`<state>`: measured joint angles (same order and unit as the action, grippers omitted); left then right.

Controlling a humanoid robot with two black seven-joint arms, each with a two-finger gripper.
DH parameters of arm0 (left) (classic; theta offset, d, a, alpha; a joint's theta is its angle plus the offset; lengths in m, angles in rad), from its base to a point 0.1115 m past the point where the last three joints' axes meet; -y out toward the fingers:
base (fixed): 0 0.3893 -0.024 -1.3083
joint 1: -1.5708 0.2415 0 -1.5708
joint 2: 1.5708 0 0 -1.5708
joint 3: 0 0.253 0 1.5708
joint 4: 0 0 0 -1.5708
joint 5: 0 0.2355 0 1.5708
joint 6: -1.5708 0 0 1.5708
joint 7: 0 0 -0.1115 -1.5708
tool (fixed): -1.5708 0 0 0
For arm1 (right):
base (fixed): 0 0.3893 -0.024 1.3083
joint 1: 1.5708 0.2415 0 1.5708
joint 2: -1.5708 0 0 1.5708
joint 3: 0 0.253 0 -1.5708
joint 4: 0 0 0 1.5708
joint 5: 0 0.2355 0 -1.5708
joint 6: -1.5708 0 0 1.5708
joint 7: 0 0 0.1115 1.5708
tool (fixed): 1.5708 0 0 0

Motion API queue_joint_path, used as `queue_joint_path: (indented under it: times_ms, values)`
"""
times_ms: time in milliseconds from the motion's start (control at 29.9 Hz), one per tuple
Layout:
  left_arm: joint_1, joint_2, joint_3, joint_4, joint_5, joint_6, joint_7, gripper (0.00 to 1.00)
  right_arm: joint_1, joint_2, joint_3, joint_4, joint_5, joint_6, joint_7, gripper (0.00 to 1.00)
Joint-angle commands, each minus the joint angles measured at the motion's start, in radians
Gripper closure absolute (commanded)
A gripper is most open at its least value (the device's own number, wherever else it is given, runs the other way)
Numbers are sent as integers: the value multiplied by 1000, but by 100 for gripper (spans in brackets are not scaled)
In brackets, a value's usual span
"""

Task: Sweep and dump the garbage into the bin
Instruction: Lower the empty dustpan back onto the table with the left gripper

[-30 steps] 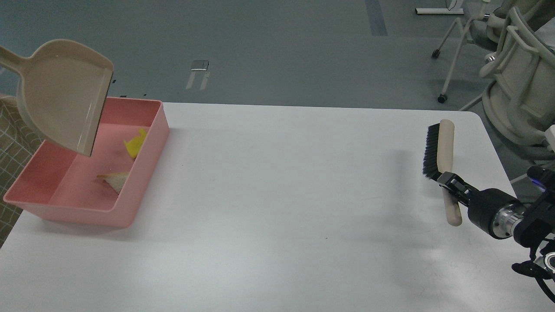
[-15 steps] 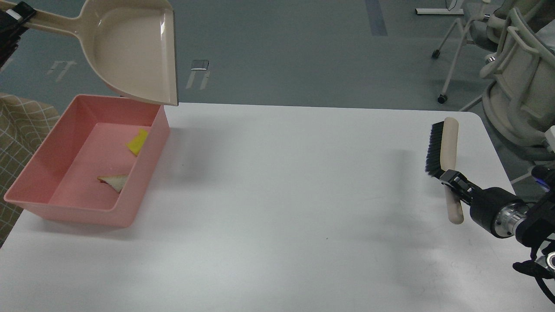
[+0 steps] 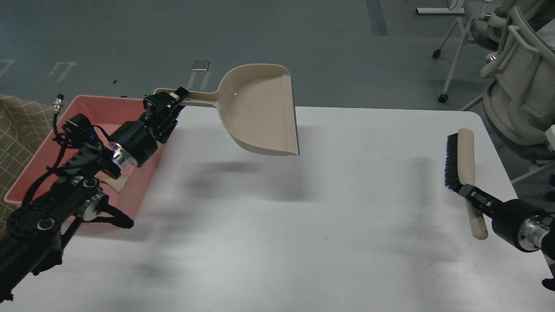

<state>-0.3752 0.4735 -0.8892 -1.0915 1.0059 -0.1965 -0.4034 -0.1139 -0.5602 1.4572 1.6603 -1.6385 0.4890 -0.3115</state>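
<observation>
My left gripper (image 3: 170,100) is shut on the handle of the beige dustpan (image 3: 260,112) and holds it above the table, right of the pink bin (image 3: 37,149). The pan looks empty. My left arm covers much of the bin. Only a corner of the pale wedge (image 3: 118,183) shows inside it. The yellow block is hidden. My right gripper (image 3: 470,195) is shut on the beige black-bristled brush (image 3: 461,162) at the table's right side, held upright off the table.
The white table (image 3: 303,225) spans the view. A pale chair (image 3: 516,82) stands beyond its right edge. A checked fabric thing (image 3: 13,125) sits left of the bin. Grey floor lies behind.
My left arm has swung the dustpan from above the bin rightward and down over the table's middle. My right gripper with the brush has shifted slightly right.
</observation>
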Motion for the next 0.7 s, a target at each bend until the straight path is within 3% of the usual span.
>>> queue_joint_path:
  times_ms: [0, 201, 669]
  values:
    - [4, -62, 119, 1, 0, 52, -8, 100, -24, -35, -1, 6, 2, 0, 2, 99]
    - [13, -113, 262, 1, -1, 155, -12, 100, -10, -58, -3, -4, 2, 0, 3, 98]
    - [32, -119, 251, 51, -13, 177, -14, 99, 85, -69, -173, -20, 0, 0, 3, 98]
